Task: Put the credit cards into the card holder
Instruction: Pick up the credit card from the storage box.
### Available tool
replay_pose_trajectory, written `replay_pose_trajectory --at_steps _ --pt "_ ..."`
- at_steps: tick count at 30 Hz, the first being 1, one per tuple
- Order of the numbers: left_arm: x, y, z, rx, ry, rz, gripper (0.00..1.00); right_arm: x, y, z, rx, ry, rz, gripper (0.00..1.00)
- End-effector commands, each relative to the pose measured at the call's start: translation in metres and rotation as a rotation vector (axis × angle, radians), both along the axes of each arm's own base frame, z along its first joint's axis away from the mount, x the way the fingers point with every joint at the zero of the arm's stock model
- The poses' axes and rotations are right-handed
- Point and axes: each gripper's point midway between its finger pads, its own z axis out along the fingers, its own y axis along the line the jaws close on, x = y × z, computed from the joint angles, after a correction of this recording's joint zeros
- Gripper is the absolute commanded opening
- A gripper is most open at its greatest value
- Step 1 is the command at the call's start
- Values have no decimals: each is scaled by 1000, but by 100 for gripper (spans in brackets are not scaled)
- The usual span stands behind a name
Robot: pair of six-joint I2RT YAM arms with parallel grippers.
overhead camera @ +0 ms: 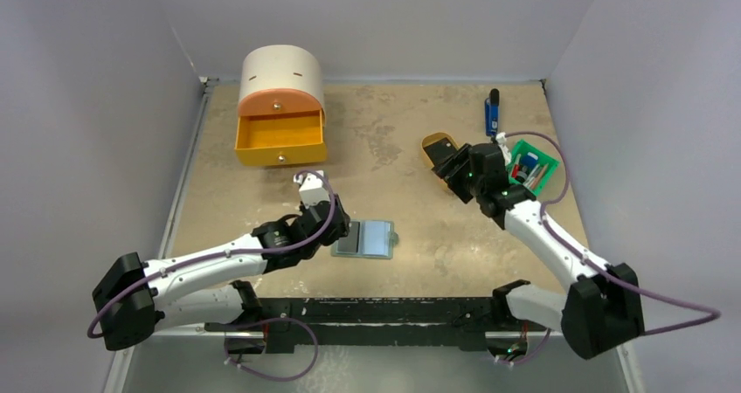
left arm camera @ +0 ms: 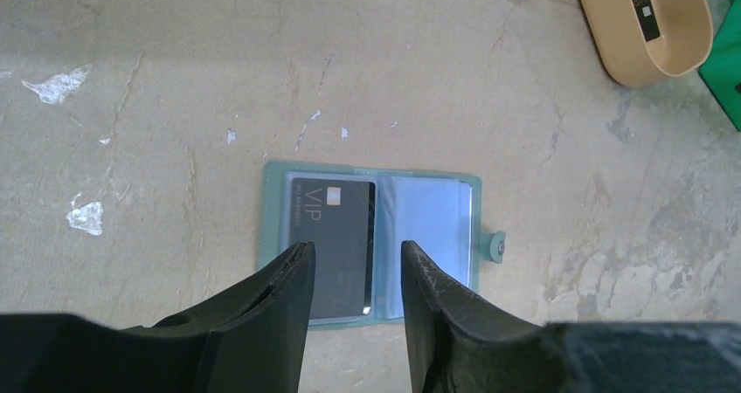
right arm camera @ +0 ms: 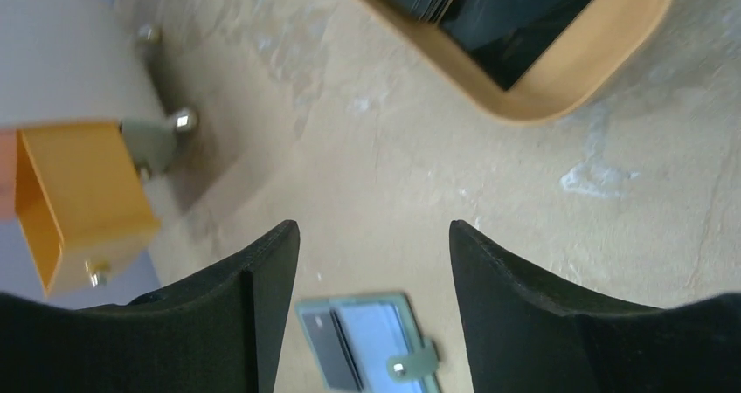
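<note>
Between grey walls point(overhead camera: 96, 105), scuffed tabletop point(overhead camera: 402, 140), card holder point(overhead camera: 365, 238)

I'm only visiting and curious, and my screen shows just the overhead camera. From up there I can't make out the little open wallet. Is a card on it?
Observer: Yes. The left wrist view shows a black VIP card lying on the left half of the open card holder.
Operator: Is the arm gripping it?
Observer: No. The left pincer is over it with its jaws apart, clamping nothing.
Operator: Are there other cards anywhere?
Observer: The right wrist view shows stacked cards in the tan tray, with the right pincer open and empty.
</note>
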Motion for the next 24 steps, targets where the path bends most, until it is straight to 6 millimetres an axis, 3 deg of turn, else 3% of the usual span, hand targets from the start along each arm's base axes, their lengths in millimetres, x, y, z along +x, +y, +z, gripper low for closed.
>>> replay_pose_trajectory --at_steps 1,4,10,17,24 --pt "2 0 8 -31 -27 10 42 44 -37 12 12 1 -271 67" --pt "0 2 8 -33 -24 14 43 69 -46 14 30 -27 -339 67" --pt "-3 8 1 -8 4 25 42 107 -49 -19 75 87 -396 64" --pt "-6 11 3 -33 1 27 42 134 -47 -39 84 118 -441 63" --pt "-5 10 1 -21 2 28 41 148 -45 -62 74 160 -457 66"
